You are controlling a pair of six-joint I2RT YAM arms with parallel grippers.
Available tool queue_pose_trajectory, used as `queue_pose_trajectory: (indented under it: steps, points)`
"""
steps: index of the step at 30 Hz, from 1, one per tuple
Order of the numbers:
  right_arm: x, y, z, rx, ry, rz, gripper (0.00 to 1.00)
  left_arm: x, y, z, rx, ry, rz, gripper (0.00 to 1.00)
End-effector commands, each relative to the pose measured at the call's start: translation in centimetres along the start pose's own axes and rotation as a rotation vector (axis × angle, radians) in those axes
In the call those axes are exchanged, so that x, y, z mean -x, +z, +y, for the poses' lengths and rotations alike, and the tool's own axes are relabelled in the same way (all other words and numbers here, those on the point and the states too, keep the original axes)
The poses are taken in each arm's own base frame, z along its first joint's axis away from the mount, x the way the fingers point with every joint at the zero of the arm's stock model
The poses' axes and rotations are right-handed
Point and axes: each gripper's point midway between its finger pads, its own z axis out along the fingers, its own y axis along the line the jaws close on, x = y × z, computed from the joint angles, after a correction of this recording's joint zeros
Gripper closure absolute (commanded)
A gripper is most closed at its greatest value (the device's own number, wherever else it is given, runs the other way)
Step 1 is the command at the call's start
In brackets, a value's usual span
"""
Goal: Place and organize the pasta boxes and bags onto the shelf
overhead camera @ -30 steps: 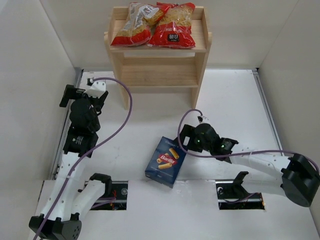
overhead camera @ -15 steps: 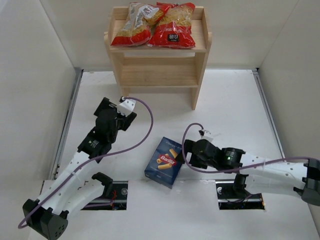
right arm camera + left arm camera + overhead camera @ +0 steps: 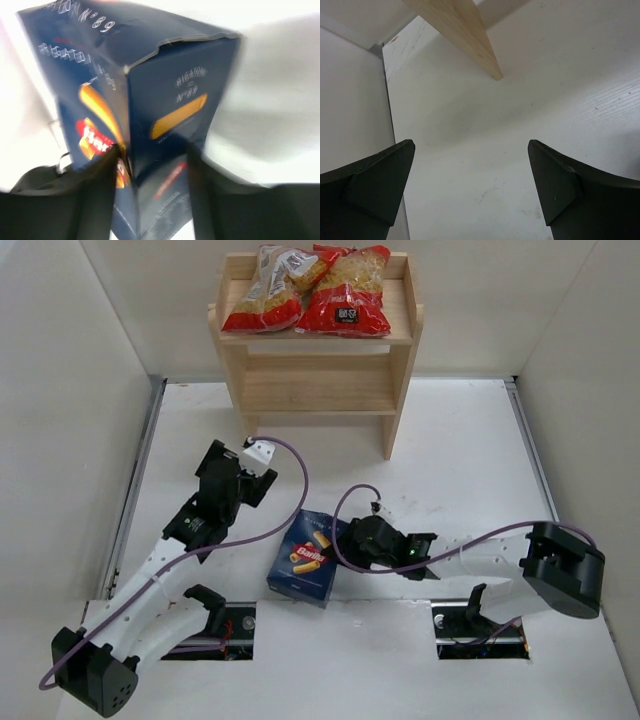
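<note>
The dark blue pasta box (image 3: 308, 560) lies near the table's front edge, its red logo facing up. My right gripper (image 3: 352, 545) grips its right end. In the right wrist view, the box (image 3: 165, 100) fills much of the frame and the gripper (image 3: 152, 190) has a dark finger pressed on each side of its narrow edge. Two red bags (image 3: 262, 290) (image 3: 345, 292) lie side by side on the top tier of the wooden shelf (image 3: 310, 380). My left gripper (image 3: 243, 468) hovers open over bare table to the left of the box. Nothing lies between the open fingers of that left gripper (image 3: 470, 185).
White walls enclose the table on the left, back and right. A shelf leg (image 3: 470, 40) shows ahead of the left gripper. The shelf's lower tier (image 3: 310, 405) holds nothing. Purple cables trail from both wrists.
My right gripper has closed onto the box's right end, and the box has shifted left and turned slightly. The left arm swung in from the left wall toward the middle, staying open.
</note>
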Motion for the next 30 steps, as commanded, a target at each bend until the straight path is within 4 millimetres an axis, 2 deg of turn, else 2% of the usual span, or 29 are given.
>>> queue_pose_trajectory:
  steps: [1,2,3,4,7,10,12,16,21,30]
  points:
    - [-0.2,1.7,-3.9,-0.075,0.049,0.002,0.70,0.6,0.3,0.4,0.021,-0.047,-0.036,0.00]
    - [0.1,2.1,-3.7,-0.064,0.056,-0.005,0.87,0.4,0.2,0.5,0.023,-0.049,-0.032,0.00]
    - [0.3,2.3,-3.5,-0.053,0.061,-0.011,0.96,0.2,0.2,0.5,0.023,-0.048,-0.026,0.00]
    - [0.8,2.5,-3.0,-0.031,0.067,-0.020,1.00,0.2,0.1,0.7,0.028,-0.050,-0.026,0.00]
    - [2.5,2.0,0.0,0.081,0.024,-0.077,1.00,0.0,-0.1,1.3,0.042,-0.055,-0.016,0.00]
    - [4.9,0.2,3.1,0.181,0.007,-0.172,1.00,-0.1,-0.2,2.0,0.062,-0.064,-0.008,0.00]
    - [6.7,-1.1,4.5,0.226,0.021,-0.233,1.00,-0.2,-0.2,2.6,0.078,-0.071,-0.003,0.00]
    - [8.9,-1.6,4.5,0.229,0.045,-0.280,1.00,-0.3,0.0,4.1,0.118,-0.087,0.013,0.00]
    - [9.9,-2.2,5.3,0.255,0.037,-0.300,1.00,0.2,-0.8,6.4,0.181,-0.118,0.005,0.00]
    - [11.4,-5.7,6.7,0.354,0.047,-0.375,1.00,-1.7,-3.5,8.9,0.266,-0.155,0.019,0.00]
